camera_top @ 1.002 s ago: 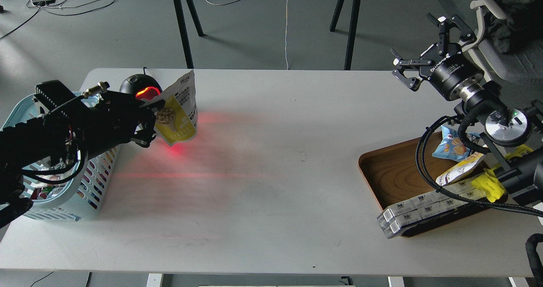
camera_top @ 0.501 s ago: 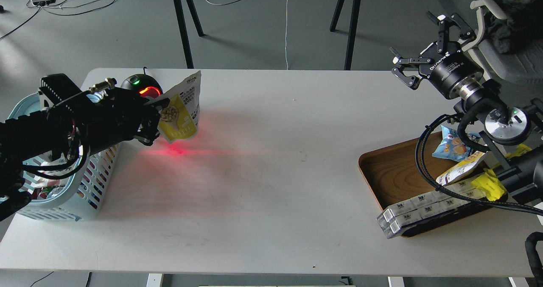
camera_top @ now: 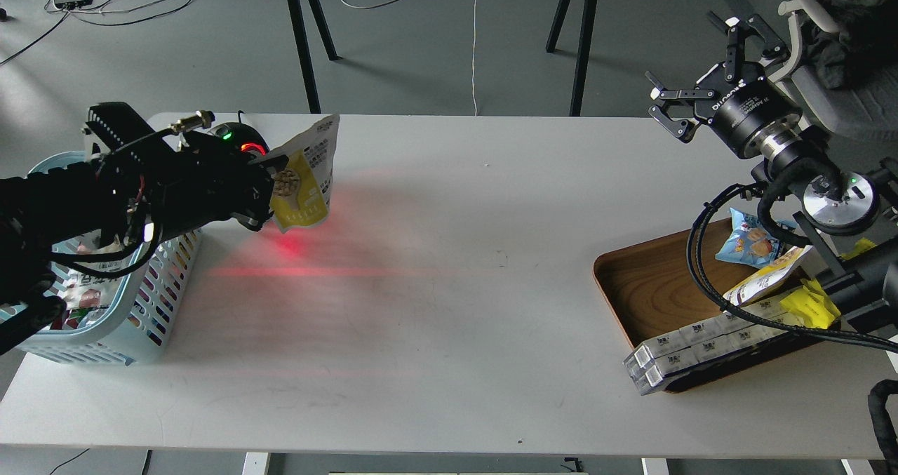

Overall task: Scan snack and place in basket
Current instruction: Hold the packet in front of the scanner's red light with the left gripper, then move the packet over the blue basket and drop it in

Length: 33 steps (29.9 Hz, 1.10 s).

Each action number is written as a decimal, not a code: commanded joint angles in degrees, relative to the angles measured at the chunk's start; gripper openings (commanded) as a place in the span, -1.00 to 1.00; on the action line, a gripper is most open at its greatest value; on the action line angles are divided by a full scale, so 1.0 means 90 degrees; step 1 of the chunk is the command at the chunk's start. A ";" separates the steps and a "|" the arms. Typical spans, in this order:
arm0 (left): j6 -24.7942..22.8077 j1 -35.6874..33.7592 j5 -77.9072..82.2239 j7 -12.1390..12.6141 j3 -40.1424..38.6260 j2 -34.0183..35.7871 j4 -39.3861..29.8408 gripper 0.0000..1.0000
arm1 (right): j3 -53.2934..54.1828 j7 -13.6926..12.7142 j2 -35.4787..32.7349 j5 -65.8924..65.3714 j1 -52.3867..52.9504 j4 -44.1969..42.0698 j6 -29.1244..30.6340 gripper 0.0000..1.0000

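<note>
Two tools show. The left tool (camera_top: 263,193) grips the flat yellow-and-white snack pouch (camera_top: 306,180) by its left edge, holding it above the table (camera_top: 449,285) near the far left corner, beside the black dome scanner (camera_top: 235,138). Just left stands the light blue slotted plastic basket (camera_top: 151,299). The right tool (camera_top: 694,75) hangs spread open and empty off the table's far right corner.

Dark printed lines cover the white part of the snack (camera_top: 309,173), but the characters are too small to read. White lettering runs along the black cylindrical body of the right gripper (camera_top: 701,68); its letters cannot be made out with certainty. The white boxes (camera_top: 694,352) at the front edge of the wooden tray (camera_top: 642,289) carry small dark marks, also illegible.
</note>
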 commanded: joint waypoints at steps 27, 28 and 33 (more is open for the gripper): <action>-0.0692 -0.0811 -0.0002 -0.0155 -0.1089 0.0007 0.0003 -1.00 | -0.0025 0.0000 -0.0010 0.0000 0.0068 -0.0001 -0.0010 0.96; -0.0692 -0.0811 -0.0186 -0.0165 -0.1256 0.0143 0.0003 -1.00 | -0.0025 0.0000 -0.0010 0.0000 0.0068 -0.0001 -0.0019 0.96; -0.0575 -0.0791 -0.1055 -0.0447 -0.1677 0.1216 0.0042 -1.00 | -0.0025 0.0000 0.0009 -0.0010 0.0097 -0.0001 -0.0058 0.96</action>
